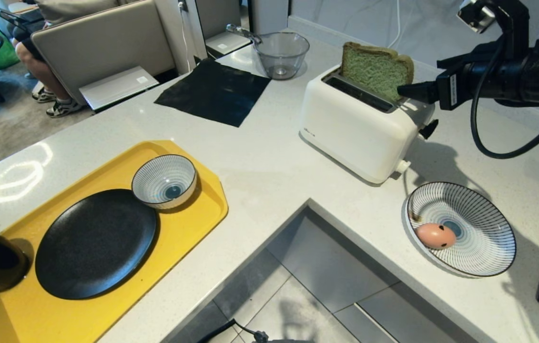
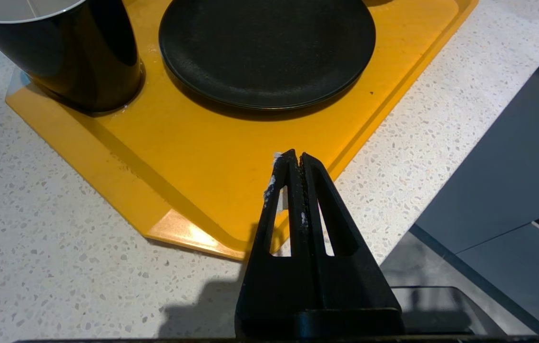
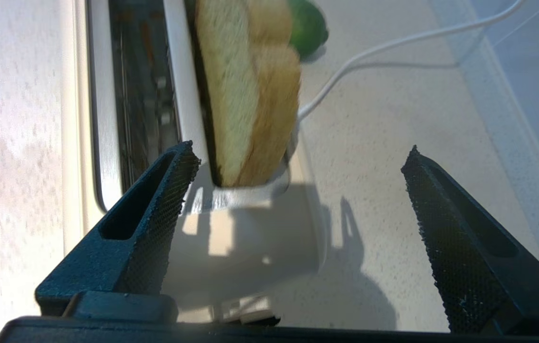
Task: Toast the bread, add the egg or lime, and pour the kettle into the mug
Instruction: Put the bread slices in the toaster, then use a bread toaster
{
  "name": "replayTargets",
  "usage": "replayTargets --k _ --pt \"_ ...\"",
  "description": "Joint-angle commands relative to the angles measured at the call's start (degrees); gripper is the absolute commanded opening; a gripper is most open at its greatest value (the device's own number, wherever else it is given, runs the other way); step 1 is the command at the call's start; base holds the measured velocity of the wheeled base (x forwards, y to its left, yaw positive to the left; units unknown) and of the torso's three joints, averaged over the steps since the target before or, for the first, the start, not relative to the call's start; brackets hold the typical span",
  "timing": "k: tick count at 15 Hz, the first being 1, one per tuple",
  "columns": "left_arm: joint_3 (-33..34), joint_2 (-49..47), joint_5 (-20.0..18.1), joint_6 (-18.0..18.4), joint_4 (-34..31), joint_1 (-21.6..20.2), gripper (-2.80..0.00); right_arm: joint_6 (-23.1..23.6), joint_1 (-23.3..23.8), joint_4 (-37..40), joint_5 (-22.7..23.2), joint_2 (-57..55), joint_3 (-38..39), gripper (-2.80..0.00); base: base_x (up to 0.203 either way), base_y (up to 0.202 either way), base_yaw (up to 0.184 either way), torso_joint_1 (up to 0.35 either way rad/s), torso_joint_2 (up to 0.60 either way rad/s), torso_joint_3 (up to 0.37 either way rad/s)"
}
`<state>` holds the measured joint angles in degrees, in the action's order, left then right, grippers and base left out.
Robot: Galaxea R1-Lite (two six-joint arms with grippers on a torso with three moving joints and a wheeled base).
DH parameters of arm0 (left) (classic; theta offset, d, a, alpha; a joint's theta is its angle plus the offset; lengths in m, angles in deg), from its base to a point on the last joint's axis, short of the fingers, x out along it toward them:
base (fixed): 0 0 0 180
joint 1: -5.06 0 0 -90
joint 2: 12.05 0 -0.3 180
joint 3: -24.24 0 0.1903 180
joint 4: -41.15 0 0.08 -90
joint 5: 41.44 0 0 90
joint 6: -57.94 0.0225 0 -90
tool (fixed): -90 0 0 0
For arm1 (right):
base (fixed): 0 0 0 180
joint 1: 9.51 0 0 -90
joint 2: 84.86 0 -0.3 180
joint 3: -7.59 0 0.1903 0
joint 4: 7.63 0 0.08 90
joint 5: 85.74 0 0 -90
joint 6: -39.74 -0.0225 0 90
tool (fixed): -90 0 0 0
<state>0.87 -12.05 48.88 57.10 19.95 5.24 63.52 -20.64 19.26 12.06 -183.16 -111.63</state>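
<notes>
The thick green-crumbed bread slice (image 1: 377, 71) is being left standing in the white toaster's (image 1: 360, 128) far slot, at twelve o'clock of the released right gripper (image 3: 298, 164), with egg and pouring judged outstanding.

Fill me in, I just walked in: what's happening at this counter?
The right gripper stands open beside the bread, which sits upright in the far slot of the white toaster, not pushed down. The left gripper is shut, parked over the yellow tray. The egg lies in the striped dish.
</notes>
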Motion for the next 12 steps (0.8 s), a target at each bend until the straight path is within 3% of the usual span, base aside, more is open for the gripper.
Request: replayTargets --k 1,9,10,12 --pt "0.79 0.0 0.03 -0.03 0.03 -0.01 -2.8 -1.03 0.05 -2.46 0.0 1.49 1.44 0.0 0.0 0.0 0.0 0.0 0.0 0.0" --pt "0.79 0.0 0.03 -0.03 0.03 -0.01 -2.8 -14.31 3.02 -2.62 -0.6 14.57 12.5 0.0 0.0 0.0 0.0 0.0 0.0 0.0" --pt "0.79 0.0 0.03 -0.03 0.03 -0.01 -2.8 -16.47 3.6 -2.69 -0.65 16.29 14.39 -2.8 0.0 0.0 0.0 0.0 0.0 0.0" --pt "0.79 0.0 0.03 -0.03 0.03 -0.01 -2.8 -17.66 5.66 -2.71 -0.79 17.46 16.73 -2.8 0.0 0.0 0.0 0.0 0.0 0.0"
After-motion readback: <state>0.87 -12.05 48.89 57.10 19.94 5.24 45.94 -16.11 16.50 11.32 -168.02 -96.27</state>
